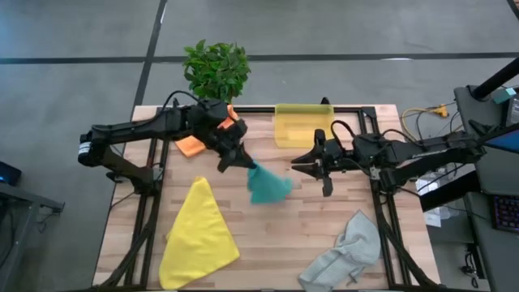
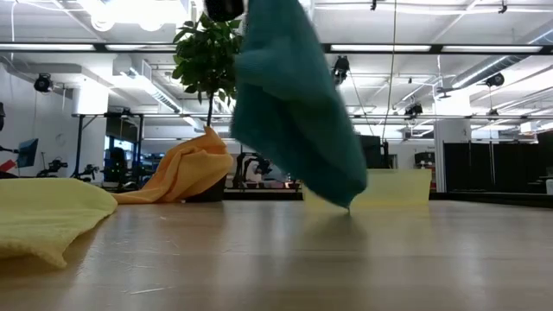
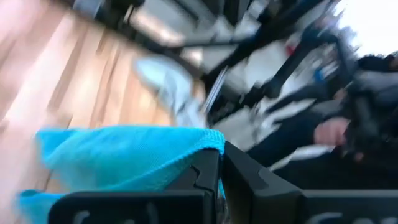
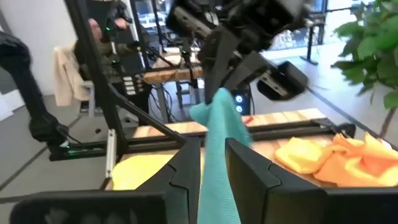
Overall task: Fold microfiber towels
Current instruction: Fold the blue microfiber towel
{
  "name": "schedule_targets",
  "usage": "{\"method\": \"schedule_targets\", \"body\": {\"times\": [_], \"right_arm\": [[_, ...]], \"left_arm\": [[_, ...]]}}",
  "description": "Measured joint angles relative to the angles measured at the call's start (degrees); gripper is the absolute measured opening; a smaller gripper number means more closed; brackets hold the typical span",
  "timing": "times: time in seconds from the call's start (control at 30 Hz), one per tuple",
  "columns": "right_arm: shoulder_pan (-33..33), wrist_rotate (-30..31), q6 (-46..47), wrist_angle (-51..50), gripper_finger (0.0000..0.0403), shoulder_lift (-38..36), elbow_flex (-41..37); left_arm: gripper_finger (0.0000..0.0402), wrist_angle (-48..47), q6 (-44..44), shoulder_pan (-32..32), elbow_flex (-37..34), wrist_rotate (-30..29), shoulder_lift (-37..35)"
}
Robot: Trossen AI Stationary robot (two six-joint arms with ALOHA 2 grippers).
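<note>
Microfiber towels lie spread over the wooden table (image 1: pixel 268 235), and we go from the largest down. We see the yellow towel (image 1: pixel 199 235) flat near the front left corner, the biggest spread of cloth. The light grey towel (image 1: pixel 347 251) sits crumpled near the front right corner. The yellow plastic bin (image 1: pixel 302 124) stands at the back edge, right of centre. The teal towel (image 1: pixel 266 185) hangs bunched over the middle of the table, its lowest tip close to the wood in the low view, though we cannot tell whether it touches. The orange towel (image 1: pixel 195 143) lies heaped at the back left, partly under the left arm. A potted plant (image 1: pixel 216 70) stands behind that corner.

The left gripper (image 1: pixel 243 161) is clenched on the teal towel's upper corner and holds it up. The right gripper (image 1: pixel 312 162) hovers just beside the hanging cloth, fingers slightly parted, grasping nothing; in its wrist view the cloth hangs between its fingers (image 4: pixel 255 174).
</note>
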Motion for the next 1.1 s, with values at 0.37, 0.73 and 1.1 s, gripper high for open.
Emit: {"method": "schedule_targets", "body": {"times": [0.37,0.73,1.1], "right_arm": [[-0.8,-0.1,0.4,10.8,0.007,9.1,0.0],[-1.2,-0.1,-1.2,12.5,0.0092,15.9,4.8],[-1.2,0.0,-2.6,-1.6,0.0097,5.7,2.8]], "left_arm": [[0.0,-49.5,19.3,-3.0,20.0,-14.4,8.8],[0.0,-55.5,31.2,-13.2,30.3,-31.4,19.3],[0.0,-53.8,36.9,-17.4,25.7,-68.6,19.9]]}}
